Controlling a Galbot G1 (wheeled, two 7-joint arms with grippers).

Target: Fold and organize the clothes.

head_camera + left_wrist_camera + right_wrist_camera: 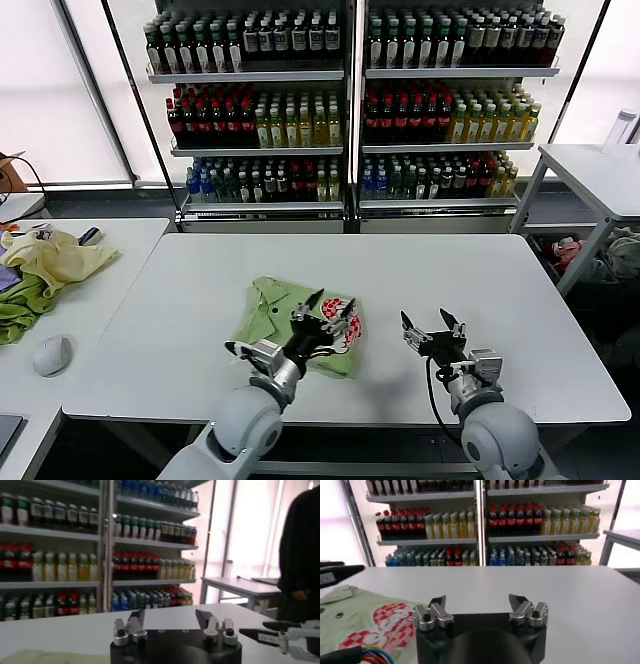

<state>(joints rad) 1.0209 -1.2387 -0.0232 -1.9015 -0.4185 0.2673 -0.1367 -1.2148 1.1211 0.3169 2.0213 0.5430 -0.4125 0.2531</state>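
The light lime-green T-shirt [283,312] lies folded into a compact rectangle near the table's front middle, its red-and-white print facing up at its right end. My left gripper [331,305] is open and empty, hovering over the shirt's printed front-right part. My right gripper [431,322] is open and empty above bare table to the right of the shirt. The shirt with its print also shows in the right wrist view [365,622], and a green edge of it in the left wrist view [45,657].
The white table [420,275] carries only the shirt. A side table at the left holds a pale yellow garment [55,258], a darker green cloth [20,310] and a mouse [50,354]. Drink shelves [345,100] stand behind. Another white table [595,175] stands at the right.
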